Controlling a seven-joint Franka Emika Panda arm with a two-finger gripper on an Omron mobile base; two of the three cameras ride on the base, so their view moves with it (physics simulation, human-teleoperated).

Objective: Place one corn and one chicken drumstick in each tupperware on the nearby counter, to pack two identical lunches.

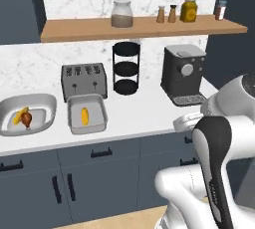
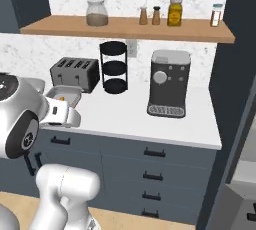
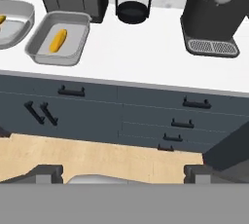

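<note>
On the white counter (image 1: 144,108) the oval tupperware (image 1: 45,104) at the left holds one corn (image 1: 19,116) and a chicken drumstick (image 1: 27,119). To its right, the rectangular tupperware (image 1: 101,112) holds just one corn (image 1: 84,117). The hand view shows that tray (image 3: 36,52) with its corn (image 3: 58,40), and the tub (image 3: 19,23) at the left edge. My gripper (image 3: 122,173) is open and holds nothing. It hangs in front of the cabinets, off the counter's front edge, right of both containers.
A dark toaster (image 1: 83,80) stands behind the tray. To its right are a black tiered stand (image 1: 126,68) and a coffee machine (image 1: 183,73). A wooden shelf (image 1: 139,28) with jars runs above. Blue-grey cabinets (image 3: 121,116) and wood floor (image 3: 97,152) lie below my hand.
</note>
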